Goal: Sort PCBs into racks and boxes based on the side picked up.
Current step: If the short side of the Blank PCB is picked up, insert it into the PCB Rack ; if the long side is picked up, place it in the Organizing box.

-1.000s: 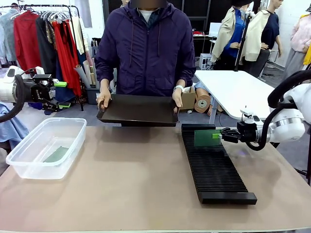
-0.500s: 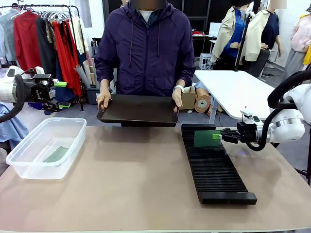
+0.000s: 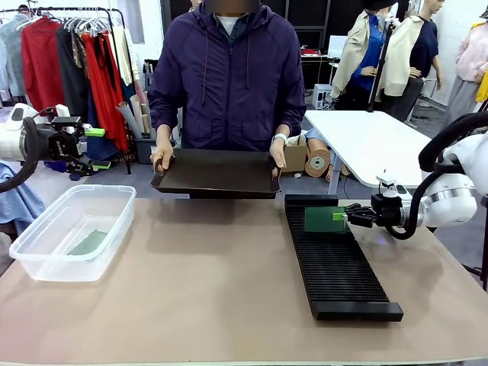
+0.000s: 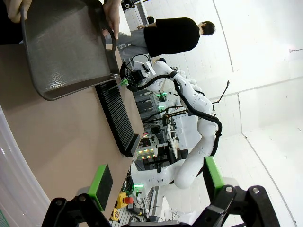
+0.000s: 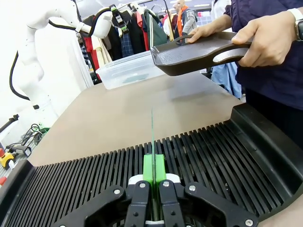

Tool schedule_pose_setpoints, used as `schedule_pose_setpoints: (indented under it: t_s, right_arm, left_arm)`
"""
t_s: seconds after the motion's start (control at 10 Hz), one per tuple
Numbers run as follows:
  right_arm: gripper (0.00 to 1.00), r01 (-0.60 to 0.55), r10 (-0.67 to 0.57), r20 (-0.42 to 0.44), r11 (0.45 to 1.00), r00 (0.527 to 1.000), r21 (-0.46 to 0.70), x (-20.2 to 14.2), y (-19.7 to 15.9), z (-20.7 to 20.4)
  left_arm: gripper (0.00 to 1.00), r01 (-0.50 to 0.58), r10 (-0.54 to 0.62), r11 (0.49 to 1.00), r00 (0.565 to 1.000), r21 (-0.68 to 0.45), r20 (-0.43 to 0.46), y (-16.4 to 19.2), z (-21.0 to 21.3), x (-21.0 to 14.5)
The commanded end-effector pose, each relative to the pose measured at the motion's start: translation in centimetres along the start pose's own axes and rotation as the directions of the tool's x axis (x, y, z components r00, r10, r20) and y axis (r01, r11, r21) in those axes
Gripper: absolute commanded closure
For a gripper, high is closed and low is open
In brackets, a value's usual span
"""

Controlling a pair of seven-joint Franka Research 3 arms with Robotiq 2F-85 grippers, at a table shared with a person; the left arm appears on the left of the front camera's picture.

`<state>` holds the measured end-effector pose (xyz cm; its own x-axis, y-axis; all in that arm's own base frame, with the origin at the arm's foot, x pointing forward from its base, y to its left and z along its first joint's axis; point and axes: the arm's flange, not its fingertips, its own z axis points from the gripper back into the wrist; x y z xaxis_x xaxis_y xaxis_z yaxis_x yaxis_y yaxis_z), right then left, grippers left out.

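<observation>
My right gripper [image 3: 344, 216] is shut on the edge of a green PCB [image 3: 323, 219]. The board stands upright across the far end of the long black ribbed rack [image 3: 335, 263], with its lower edge down at the slots. In the right wrist view the PCB [image 5: 153, 135] shows edge-on between my shut fingers [image 5: 154, 171] above the rack [image 5: 85, 182]. A clear box [image 3: 72, 229] at the table's left holds another green PCB [image 3: 88, 242] lying flat. My left gripper [image 3: 97, 149] hovers open beyond the box, with nothing between its green pads [image 4: 101, 186].
A person at the far side holds a black tray [image 3: 217, 173] with both hands just above the table edge, close to the rack's far end. The tray [image 5: 199, 49] hangs over the table in the right wrist view. The table's middle is bare. A white table stands behind on the right.
</observation>
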<state>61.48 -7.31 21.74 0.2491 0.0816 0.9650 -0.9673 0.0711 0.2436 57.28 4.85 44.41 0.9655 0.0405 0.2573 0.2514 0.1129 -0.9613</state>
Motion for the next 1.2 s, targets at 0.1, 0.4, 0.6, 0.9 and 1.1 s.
schedule_pose_setpoints:
  t_s: [0.1,0.4,0.6,0.9,1.1]
  right_arm:
    - [1.0,-0.02,0.02,0.002,1.0,1.0,-0.003,-0.2,0.0,-0.5]
    - [1.0,-0.016,0.015,-0.03,0.999,0.999,-0.031,-1.2,0.1,-0.7]
    - [1.0,-0.032,0.03,-0.035,0.998,0.999,-0.054,-1.4,0.4,-0.8]
    - [1.0,-0.041,0.039,-0.029,0.997,0.999,-0.071,-2.0,0.9,-0.7]
    - [0.98,-0.034,0.034,-0.002,0.997,0.999,-0.068,-1.9,0.9,-0.4]
  left_arm:
    - [0.0,0.0,0.0,1.0,1.0,0.009,0.0,-0.2,0.1,-0.2]
    - [0.0,0.0,0.0,1.0,1.0,0.009,0.0,-0.2,0.1,-0.2]
    - [0.0,0.0,0.0,1.0,1.0,0.009,0.0,-0.2,0.1,-0.2]
    - [0.0,0.0,0.0,1.0,1.0,0.009,0.0,-0.2,0.1,-0.2]
    - [0.0,0.0,0.0,1.0,1.0,0.009,0.0,-0.2,0.1,-0.2]
